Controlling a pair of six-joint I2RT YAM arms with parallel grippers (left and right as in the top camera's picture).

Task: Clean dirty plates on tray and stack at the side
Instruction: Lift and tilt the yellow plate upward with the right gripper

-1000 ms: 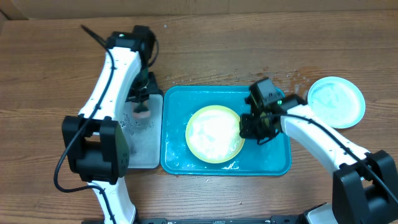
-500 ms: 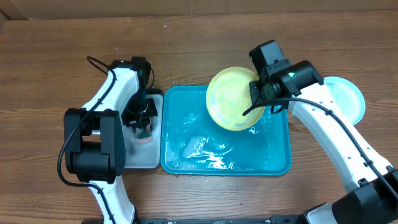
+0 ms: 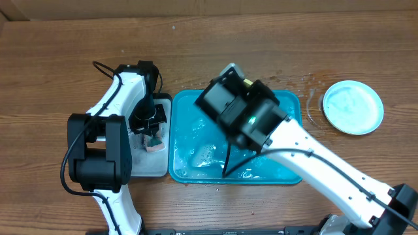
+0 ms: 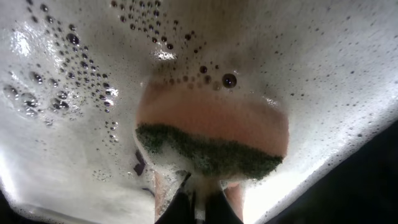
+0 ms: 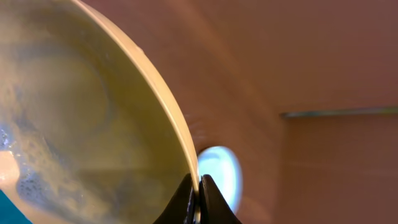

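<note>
Right wrist: yellow-green plate (image 5: 93, 124), rim pinched in right end effector (image 5: 198, 188). Left wrist: foamy sponge (image 4: 211, 140) gripped by left end effector (image 4: 198, 202).

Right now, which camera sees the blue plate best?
Overhead: the whole blue plate lies in plain sight on the table. The right wrist catches only a blurry sliver behind the yellow-green plate; the left wrist shows none.
</note>
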